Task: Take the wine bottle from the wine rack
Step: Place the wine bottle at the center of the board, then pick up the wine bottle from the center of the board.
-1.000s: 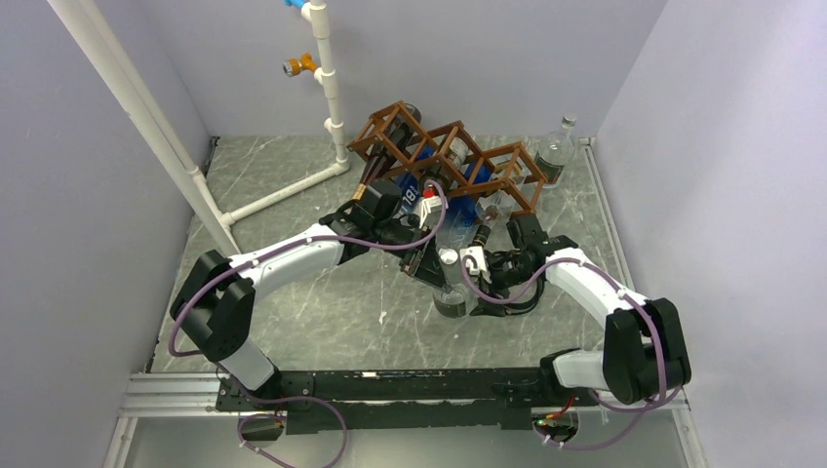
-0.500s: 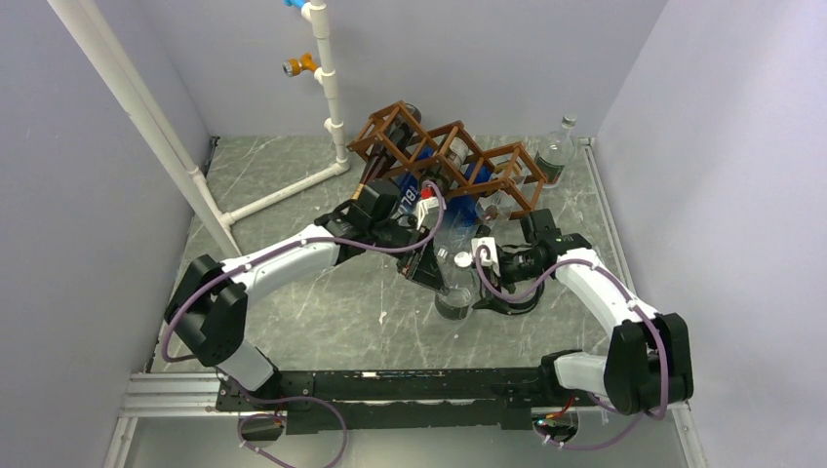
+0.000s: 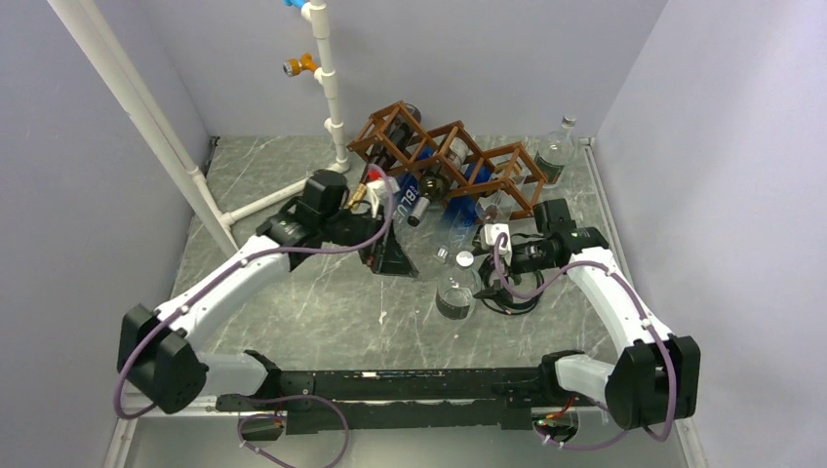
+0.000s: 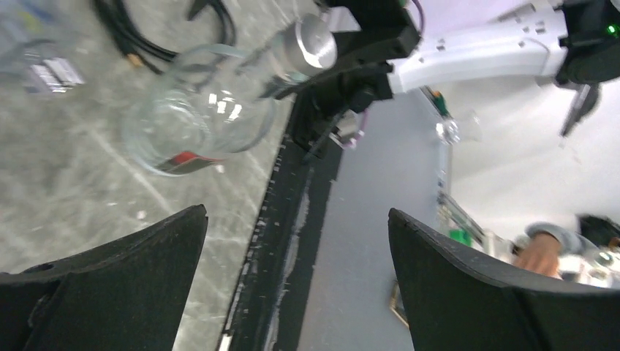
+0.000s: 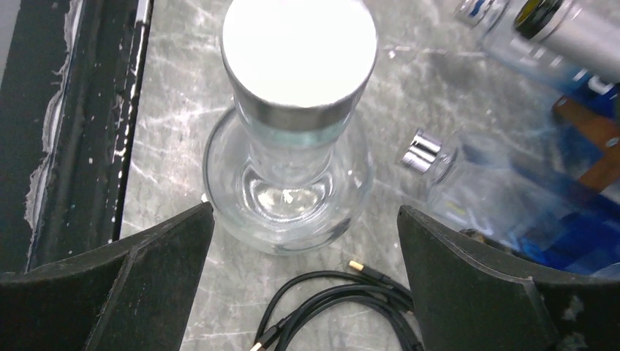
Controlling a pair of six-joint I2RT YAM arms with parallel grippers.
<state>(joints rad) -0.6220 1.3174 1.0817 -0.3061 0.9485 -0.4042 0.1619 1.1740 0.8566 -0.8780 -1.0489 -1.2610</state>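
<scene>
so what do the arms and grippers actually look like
Both the left arm and right arm have white links with chunky black joints; thin purple cables loop along them. The left gripper and right gripper have broad, matte black fingers.

- A robotics lab's test cell — plain panels (image 3: 702, 146) are walling in a marble-patterned table (image 3: 322, 302).
- The left arm (image 3: 224, 292) and right arm (image 3: 605, 288) are sitting bolted along a metal rail (image 3: 146, 395), white pipework (image 3: 327, 88) standing behind.
</scene>
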